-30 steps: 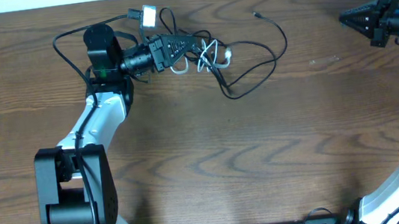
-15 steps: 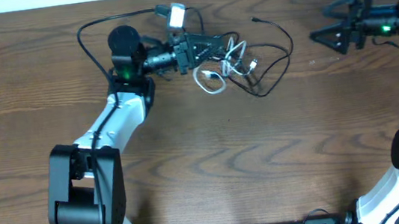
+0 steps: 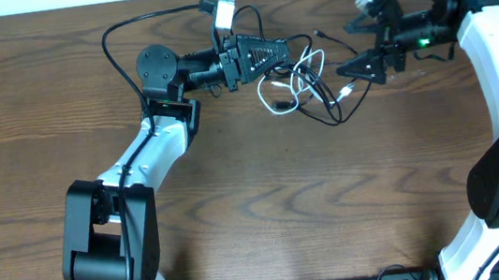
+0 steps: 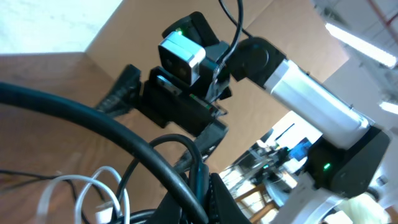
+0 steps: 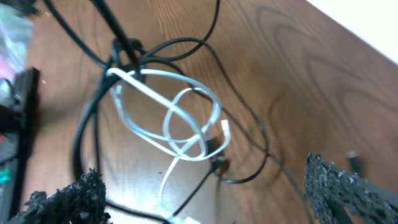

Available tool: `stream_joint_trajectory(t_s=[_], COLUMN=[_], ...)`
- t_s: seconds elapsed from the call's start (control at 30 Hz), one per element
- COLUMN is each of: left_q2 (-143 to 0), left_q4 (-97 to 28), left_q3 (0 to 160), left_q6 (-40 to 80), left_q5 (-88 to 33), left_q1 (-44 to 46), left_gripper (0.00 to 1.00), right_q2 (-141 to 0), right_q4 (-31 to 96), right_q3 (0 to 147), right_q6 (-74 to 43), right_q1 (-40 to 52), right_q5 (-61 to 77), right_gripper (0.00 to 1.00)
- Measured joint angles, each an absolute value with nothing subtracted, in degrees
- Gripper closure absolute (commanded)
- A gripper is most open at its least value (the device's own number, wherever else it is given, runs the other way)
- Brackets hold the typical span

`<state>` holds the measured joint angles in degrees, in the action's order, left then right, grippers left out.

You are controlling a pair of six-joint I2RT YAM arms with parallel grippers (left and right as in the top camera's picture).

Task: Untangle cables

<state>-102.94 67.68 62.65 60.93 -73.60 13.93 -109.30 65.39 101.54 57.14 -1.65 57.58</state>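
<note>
Brown wood-grain table [image 3: 266, 204] fills the overhead view. The cables [image 3: 314, 85] lie bunched in the upper centre of the frame, between the two arms. The left gripper [image 3: 285, 54] reaches in from the left with its fingers together at the edge of the bundle. The right gripper [image 3: 345, 49] stands just right of it, fingers spread wide.

From the left wrist, a black cable [image 4: 149, 155] runs down into the closed fingers at the bottom edge, so they look clamped on it.

From the right wrist, both padded fingers sit far apart at the lower corners. Between and above them the white cable [image 5: 155, 73] loops through black strands.

I judge this to be the approach for a second hold. Next the right gripper must settle over one strand, close, and draw it away from the left's grip.
</note>
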Motion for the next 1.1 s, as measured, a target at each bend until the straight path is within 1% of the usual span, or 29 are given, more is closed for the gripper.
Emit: stream_joint_trajectory(t_s=[0.2,0.33,0.73,1.1], left_q2=[-102.94,-102.94,-102.94,-102.94], left_q4=[74.02,75.02,75.02,75.0], left_q3=[62.65,62.65,62.65,62.65], left_q6=[71.13,74.67,76.58,75.33], left_q5=[-73.58,-73.12,-70.48,-66.52], left_q1=[13.96,14.52,18.11,18.87], left_gripper=[0.92,0.92,0.92,0.92], right_q2=[-109.3,-109.3,-109.3,-109.3], right_q4=[62.92,62.96,62.28,62.35], right_q3=[101.54,101.54,101.54,101.54], right_q6=[58.06,58.22,58.28,58.3], right_q1=[-0.91,-0.78,1.06,1.89], right_q5=[55.86,55.44,55.27,55.27], right_gripper=[0.01,0.01,0.02,0.02])
